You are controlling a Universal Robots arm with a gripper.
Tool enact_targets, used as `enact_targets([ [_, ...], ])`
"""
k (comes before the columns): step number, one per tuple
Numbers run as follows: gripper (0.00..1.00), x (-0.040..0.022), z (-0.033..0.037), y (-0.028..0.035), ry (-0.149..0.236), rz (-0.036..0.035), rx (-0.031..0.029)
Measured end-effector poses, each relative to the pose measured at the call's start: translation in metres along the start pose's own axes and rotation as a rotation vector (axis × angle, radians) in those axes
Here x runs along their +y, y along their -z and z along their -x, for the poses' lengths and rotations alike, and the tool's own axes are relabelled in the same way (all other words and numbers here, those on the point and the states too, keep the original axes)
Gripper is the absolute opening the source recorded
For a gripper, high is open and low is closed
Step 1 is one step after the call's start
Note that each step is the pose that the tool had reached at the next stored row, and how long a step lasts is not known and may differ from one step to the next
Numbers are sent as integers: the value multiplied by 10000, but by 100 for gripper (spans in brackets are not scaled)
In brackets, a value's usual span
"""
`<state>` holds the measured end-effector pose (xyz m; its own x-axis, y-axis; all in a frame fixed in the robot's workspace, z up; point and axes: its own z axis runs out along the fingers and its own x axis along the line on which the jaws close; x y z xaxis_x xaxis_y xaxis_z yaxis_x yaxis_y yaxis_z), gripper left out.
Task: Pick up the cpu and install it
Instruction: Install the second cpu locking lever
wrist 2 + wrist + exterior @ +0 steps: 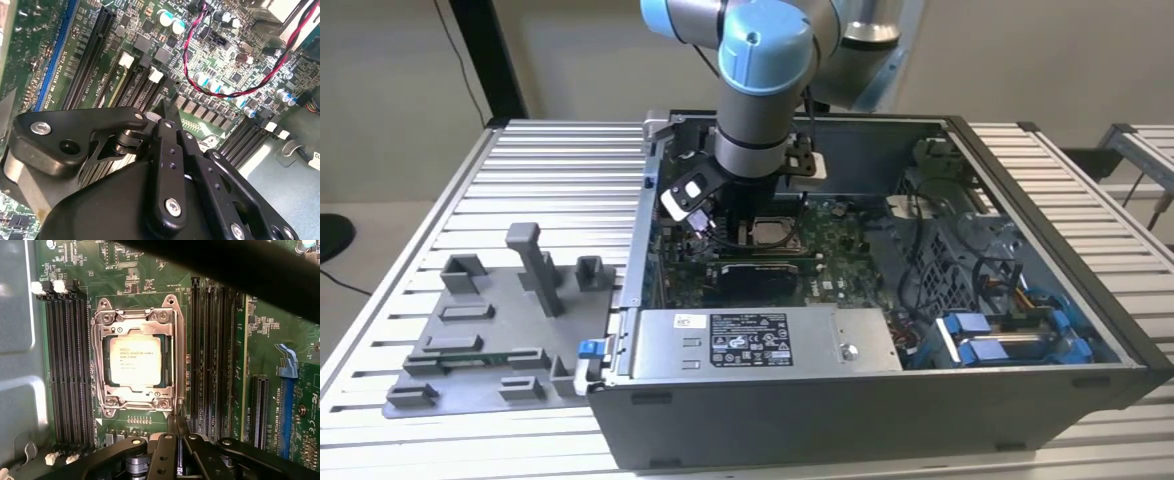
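Exterior view: arm hides most of the socket (767, 232). First wrist view: cpu (136, 360) print too small; its edges probably under the frame.

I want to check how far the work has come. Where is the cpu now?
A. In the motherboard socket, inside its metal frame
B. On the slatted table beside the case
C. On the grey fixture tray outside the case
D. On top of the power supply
A: in the first wrist view the cpu lies flat in the socket, with the metal frame around it.
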<state>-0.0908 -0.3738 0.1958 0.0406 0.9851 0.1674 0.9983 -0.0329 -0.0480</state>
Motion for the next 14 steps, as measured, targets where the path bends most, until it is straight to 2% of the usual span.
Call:
enact_targets([
  [3, 0, 5, 0, 1, -6, -43, 0],
  [8, 0, 22, 3, 20, -33, -181, -7],
  [14, 0, 42, 9, 46, -51, -292, -7],
])
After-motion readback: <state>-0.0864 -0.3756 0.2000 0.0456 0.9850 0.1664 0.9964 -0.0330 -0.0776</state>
